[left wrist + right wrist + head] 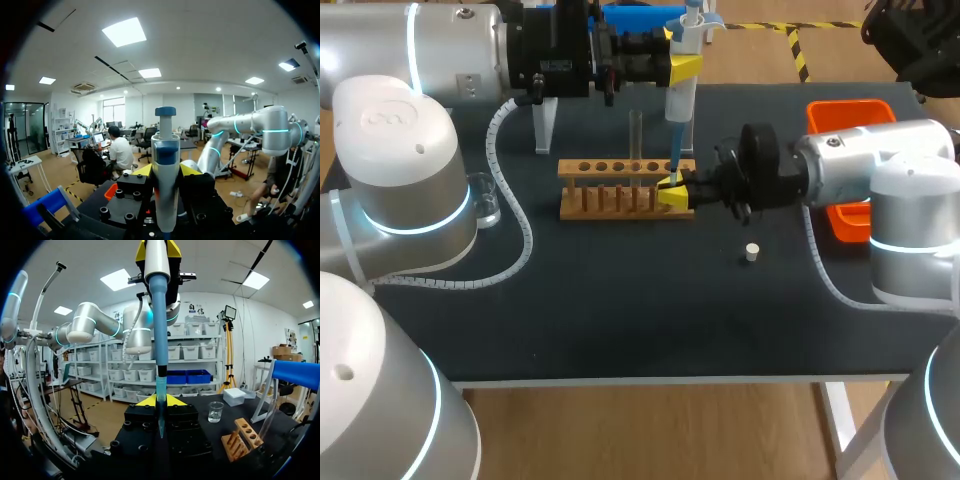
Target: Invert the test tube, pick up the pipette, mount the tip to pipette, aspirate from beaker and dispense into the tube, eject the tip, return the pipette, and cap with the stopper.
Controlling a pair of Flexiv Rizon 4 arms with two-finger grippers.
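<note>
Working from the left, avoid the transparent glass beaker (485,200) on the dark desk (620,320). Your left gripper (685,68) is clamped on the white-and-blue pipette (680,100), a rigid barrel. Your right gripper (670,192) pinches its thin blue plastic tip (674,162), likely light and slippery, at the right end of the wooden tube rack (610,200). Free room lies toward the desk's near edge.

The middle of the frame was blocked by a brown wooden tube rack (620,200), with a clear glass tube (635,130) rising above it and a white-and-blue pipette (681,95) held over its right end. Open dark tabletop (620,310) was left across the lower half, broken only by a small white stopper (752,252).
</note>
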